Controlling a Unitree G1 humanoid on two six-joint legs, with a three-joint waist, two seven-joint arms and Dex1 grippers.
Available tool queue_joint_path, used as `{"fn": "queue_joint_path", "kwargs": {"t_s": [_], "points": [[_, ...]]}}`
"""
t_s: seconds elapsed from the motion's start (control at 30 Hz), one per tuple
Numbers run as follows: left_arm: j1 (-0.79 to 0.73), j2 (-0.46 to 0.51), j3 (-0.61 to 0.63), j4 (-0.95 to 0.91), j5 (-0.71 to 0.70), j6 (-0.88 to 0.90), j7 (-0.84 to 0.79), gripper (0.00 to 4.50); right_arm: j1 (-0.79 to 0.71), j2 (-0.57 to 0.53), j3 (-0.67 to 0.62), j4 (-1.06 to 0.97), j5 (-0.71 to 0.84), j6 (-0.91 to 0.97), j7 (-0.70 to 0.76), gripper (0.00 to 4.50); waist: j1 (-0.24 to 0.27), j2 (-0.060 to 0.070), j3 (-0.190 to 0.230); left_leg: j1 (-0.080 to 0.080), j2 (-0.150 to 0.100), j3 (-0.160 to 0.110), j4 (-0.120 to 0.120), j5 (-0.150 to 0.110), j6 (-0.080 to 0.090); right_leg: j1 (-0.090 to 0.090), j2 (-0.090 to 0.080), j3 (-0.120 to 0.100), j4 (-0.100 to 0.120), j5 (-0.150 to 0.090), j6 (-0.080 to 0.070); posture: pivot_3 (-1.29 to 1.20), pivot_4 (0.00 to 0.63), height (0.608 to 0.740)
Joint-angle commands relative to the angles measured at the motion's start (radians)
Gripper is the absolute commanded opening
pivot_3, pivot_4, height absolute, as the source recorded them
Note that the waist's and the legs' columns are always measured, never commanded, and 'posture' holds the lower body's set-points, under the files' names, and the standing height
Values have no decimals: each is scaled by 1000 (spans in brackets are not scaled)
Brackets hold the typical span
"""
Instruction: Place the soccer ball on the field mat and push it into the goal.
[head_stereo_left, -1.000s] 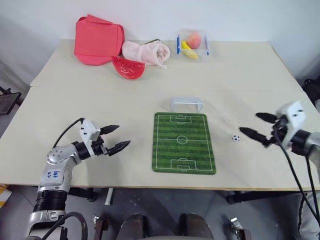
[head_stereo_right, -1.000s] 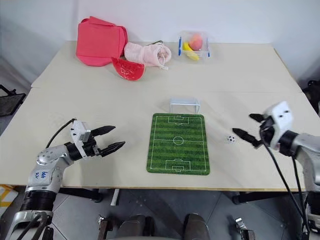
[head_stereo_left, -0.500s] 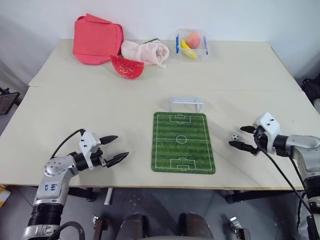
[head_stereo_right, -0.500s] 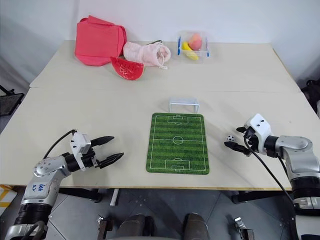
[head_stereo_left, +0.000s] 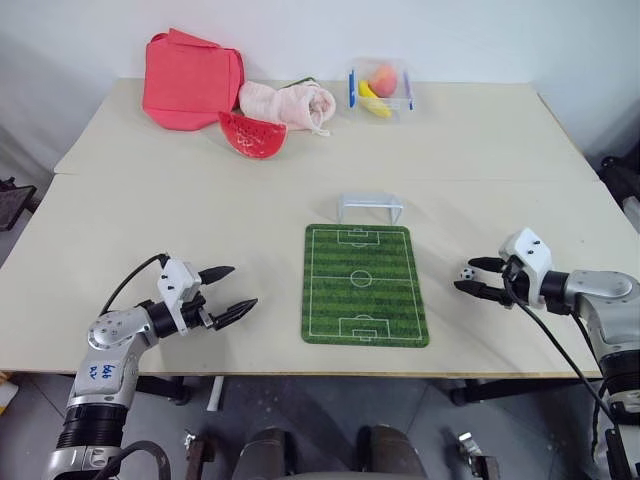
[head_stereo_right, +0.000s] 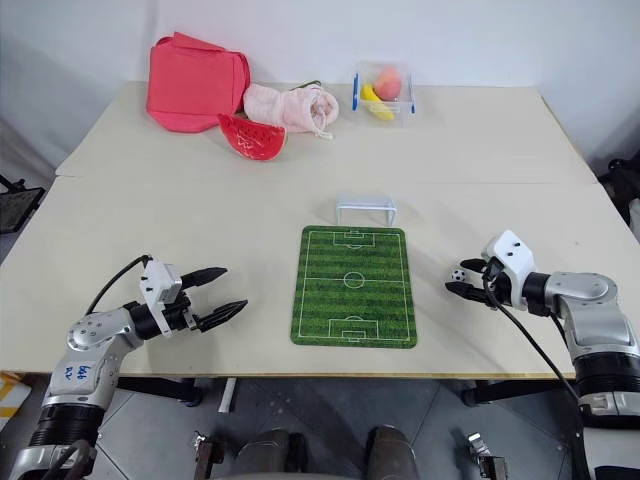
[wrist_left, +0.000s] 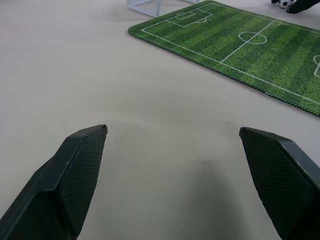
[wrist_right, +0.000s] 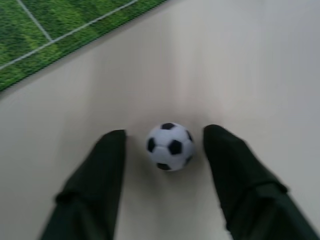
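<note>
The soccer ball (head_stereo_left: 467, 274), tiny and white with black patches, rests on the bare table just right of the field mat (head_stereo_left: 366, 283), a striped green rectangle with white pitch lines. My right gripper (head_stereo_left: 466, 275) is low on the table with one finger on each side of the ball (wrist_right: 170, 146). Narrow gaps show on both sides, so it is open. The small white goal (head_stereo_left: 370, 207) stands at the mat's far end. My left gripper (head_stereo_left: 243, 286) hovers open and holding nothing over the table left of the mat (wrist_left: 250, 45).
At the back of the table are a pink bag (head_stereo_left: 192, 78), a watermelon slice (head_stereo_left: 252, 135), a pale pink pouch (head_stereo_left: 285, 103) and a clear box of fruit (head_stereo_left: 382, 85). The table's front edge runs close below both grippers.
My right gripper has dropped to the table and reached around the ball, its fingers narrowing toward it. The left gripper has moved only slightly.
</note>
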Motion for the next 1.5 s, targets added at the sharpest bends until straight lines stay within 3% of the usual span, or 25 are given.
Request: {"fn": "queue_joint_path", "kwargs": {"t_s": [0.03,0.1,0.43,0.5,0.6,0.9,1.5], "points": [[-20,7,8,2,-14,-38,-30,4500,20,-3,-34,-61,19,10,-12,1398,1,0,0,0,0,0,0,0,0,0,0,0,0,0,0,0,150,740],[-31,4,8,9,-26,-64,-63,4500,26,-13,-55,-135,44,41,-16,856,1,0,0,0,0,0,0,0,0,0,0,0,0,0,0,0,150,740],[-71,-6,5,54,-75,-151,-210,4500,33,-24,-56,-530,176,271,-1,855,10,0,0,-3,0,-1,2,0,0,-2,0,0,0,0,0,0,150,740],[-65,4,-38,46,-94,-151,-320,4500,26,-17,71,-702,215,347,62,855,11,0,0,-7,0,-2,4,0,0,-5,0,-2,1,0,0,0,150,740],[-78,9,-81,42,-99,-159,-420,4500,-7,-17,227,-802,195,375,149,855,10,0,0,-10,-2,-1,5,0,0,-9,1,-1,3,0,0,0,150,740],[-126,-36,-110,42,-108,-206,-475,4500,-53,35,382,-696,111,254,237,855,13,-1,1,-11,-4,-3,8,-1,1,-8,0,-2,3,0,0,0,150,740],[-67,-61,-89,-2,-115,-234,-413,4500,-144,187,420,-355,8,104,293,855,9,-2,1,-11,-3,-2,8,-1,1,-9,1,-2,4,0,0,0,150,740]]}}
